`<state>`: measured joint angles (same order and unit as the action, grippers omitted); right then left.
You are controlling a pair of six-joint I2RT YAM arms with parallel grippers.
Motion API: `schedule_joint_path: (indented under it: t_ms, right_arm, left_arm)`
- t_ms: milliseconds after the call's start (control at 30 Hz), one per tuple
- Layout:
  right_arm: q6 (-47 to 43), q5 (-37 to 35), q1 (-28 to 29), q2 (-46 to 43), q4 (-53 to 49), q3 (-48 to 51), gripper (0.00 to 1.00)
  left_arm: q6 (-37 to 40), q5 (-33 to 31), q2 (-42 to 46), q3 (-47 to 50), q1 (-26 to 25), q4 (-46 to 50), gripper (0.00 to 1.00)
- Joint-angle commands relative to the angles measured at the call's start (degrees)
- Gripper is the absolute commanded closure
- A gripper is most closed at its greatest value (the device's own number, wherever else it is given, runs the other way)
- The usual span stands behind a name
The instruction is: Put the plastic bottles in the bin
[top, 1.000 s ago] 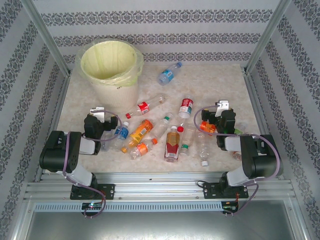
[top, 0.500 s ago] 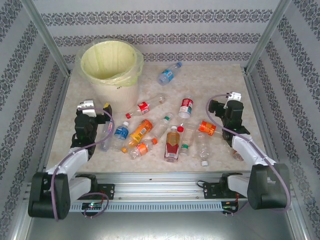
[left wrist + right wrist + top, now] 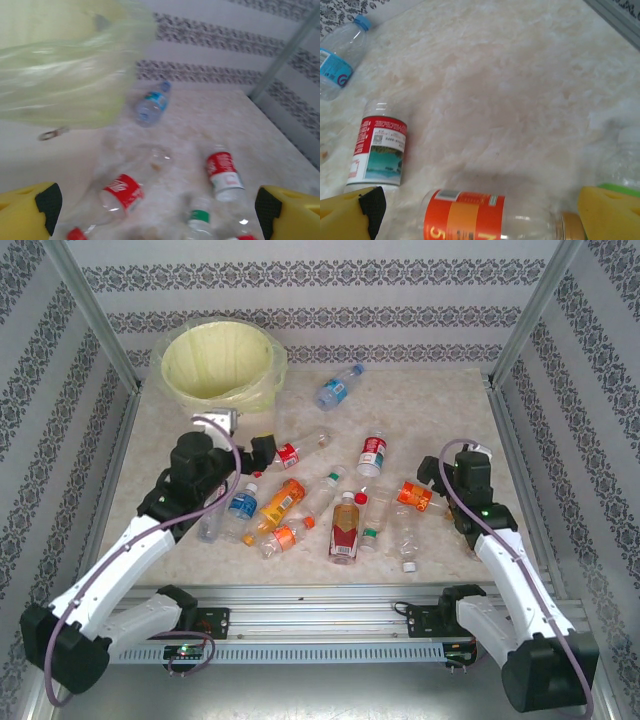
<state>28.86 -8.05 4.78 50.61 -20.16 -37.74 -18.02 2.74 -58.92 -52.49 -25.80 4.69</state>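
Bin: large round white bucket lined with pale yellow plastic bag (image 3: 218, 358) is standing at the far left corner of the pale marbled worktop (image 3: 440, 410). Its liner is looking empty.

Left pincer (image 3: 258, 452): jaws are standing wide apart and gripping nothing. It is hovering just in front of the bin, toward the bin's right flank. Clear plastic bottle with red label and red cap (image 3: 290, 453) is lying on its side just ahead of and below this pincer, long axis running away from the bin and slanting across the jaw line. Judgement: a slight wrist turn and a descent are looking necessary before closing. This arm is sitting far nearer the bin, so its carry is looking short, with the bucket wall crowding its left side.

Right pincer (image 3: 428, 480): jaws are likewise gaping and holding nothing. It is working well apart from the bin, near the worktop's right edge. Clear plastic bottle with orange label (image 3: 465, 215) is lying flat just beneath it, its length running from one finger toward the other. Judgement: a quarter turn is looking needed to straddle the width.

Remaining bottles: loose cluster (image 3: 300, 510) is lying nearer the arms than the bin. Clear bottle with blue label and blue cap (image 3: 338, 388) is lying alone just right of the bin, with bare worktop opening beyond it.
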Motion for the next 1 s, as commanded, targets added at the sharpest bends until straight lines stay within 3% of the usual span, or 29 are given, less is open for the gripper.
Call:
schedule_joint_path:
  t_ms: [0, 233, 500, 667, 800, 967]
  right_arm:
    - [3.25, 4.12, 0.98, -1.94, -9.41, -2.03, 0.02]
    - [6.65, 9.59, 4.89, -4.74, -16.74, -1.73, 0.02]
    - [8.97, 13.06, 9.48, -6.8, -20.08, 0.55, 0.04]
    - [10.93, 12.27, 11.42, -7.0, -23.02, 1.38, 0.06]
    - [11.35, 12.22, 12.17, -5.57, -23.77, 2.47, 0.08]
    - [11.32, 12.3, 13.64, -3.6, -23.05, 4.03, 0.09]
  left_arm:
    - [-0.73, 5.0, -4.41, -6.72, -3.81, 8.5, 0.0]
    - [1.69, 17.24, -15.52, -21.27, -6.35, 14.68, 0.0]
    - [9.53, 33.3, -21.19, -27.14, -8.01, 20.63, 0.0]
    - [9.61, 36.92, -19.21, -20.77, -8.91, 14.89, 0.0]
    - [4.69, 39.63, -18.05, -17.09, -9.08, 8.68, 0.0]
    - [3.53, 37.76, -16.17, -15.49, -10.48, 7.03, 0.0]
